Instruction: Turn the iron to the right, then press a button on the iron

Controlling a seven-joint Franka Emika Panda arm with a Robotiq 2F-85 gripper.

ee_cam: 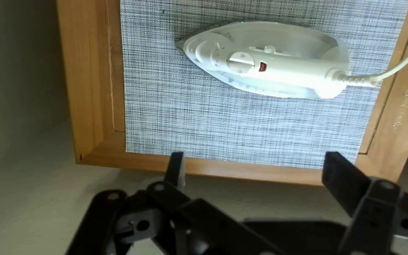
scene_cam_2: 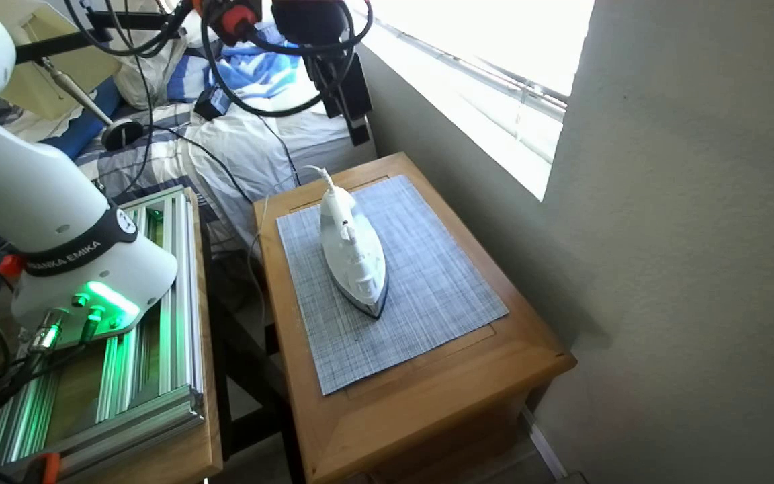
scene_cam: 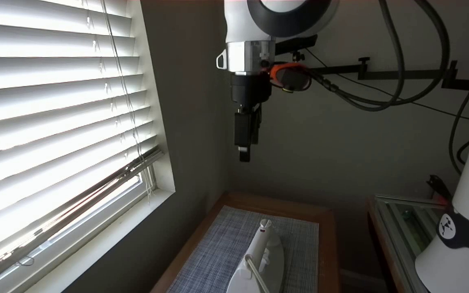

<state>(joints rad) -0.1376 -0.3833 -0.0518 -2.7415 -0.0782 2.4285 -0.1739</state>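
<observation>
The iron is white and pale grey and lies flat on its soleplate on a grey woven mat. It shows in both exterior views (scene_cam: 257, 248) (scene_cam_2: 355, 252) and in the wrist view (ee_cam: 296, 72). In the wrist view its pointed nose faces left and its cord (ee_cam: 398, 69) leaves to the right. A round dial (ee_cam: 240, 63), a small red piece (ee_cam: 262, 66) and a raised tab (ee_cam: 270, 49) show on it. My gripper (ee_cam: 255, 156) is open and empty. It hangs high above the table in both exterior views (scene_cam: 244, 155) (scene_cam_2: 360, 133), apart from the iron.
The mat (scene_cam_2: 441, 269) lies on a wooden table (scene_cam_2: 427, 410) beside a wall (scene_cam_2: 682, 269). A window with blinds (scene_cam: 55, 106) is in that wall. The robot base (scene_cam_2: 91, 269) stands on a metal frame (scene_cam_2: 185, 302) beside the table. A bed (scene_cam_2: 239, 161) is behind.
</observation>
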